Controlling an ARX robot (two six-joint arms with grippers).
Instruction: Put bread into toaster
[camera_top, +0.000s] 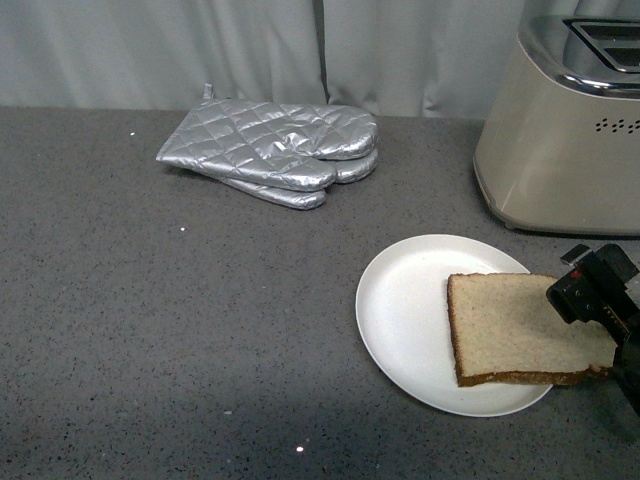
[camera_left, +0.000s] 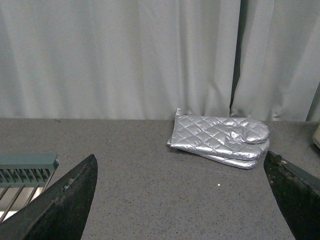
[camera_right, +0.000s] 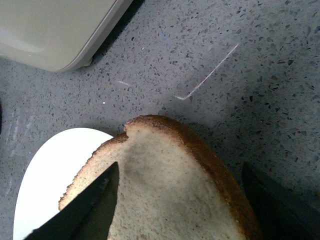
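Note:
The bread (camera_top: 515, 325) is a light-brown slice with a dark crust. It lies on a white plate (camera_top: 405, 310) and hangs over the plate's right rim. The beige toaster (camera_top: 560, 140) with a chrome slotted top stands at the back right. My right gripper (camera_top: 600, 300) is open and hovers over the slice's right, domed end. In the right wrist view the bread (camera_right: 170, 190) lies between and below the spread jaws of my right gripper (camera_right: 182, 210); the toaster's base (camera_right: 55, 35) and the plate (camera_right: 55, 170) show too. My left gripper (camera_left: 182, 200) is open and empty above the counter, away from the bread.
A pair of silver quilted oven mitts (camera_top: 275, 150) lies at the back middle of the grey speckled counter; they also show in the left wrist view (camera_left: 222, 140). A grey curtain hangs behind. A green slatted rack (camera_left: 22, 172) shows at the edge of the left wrist view.

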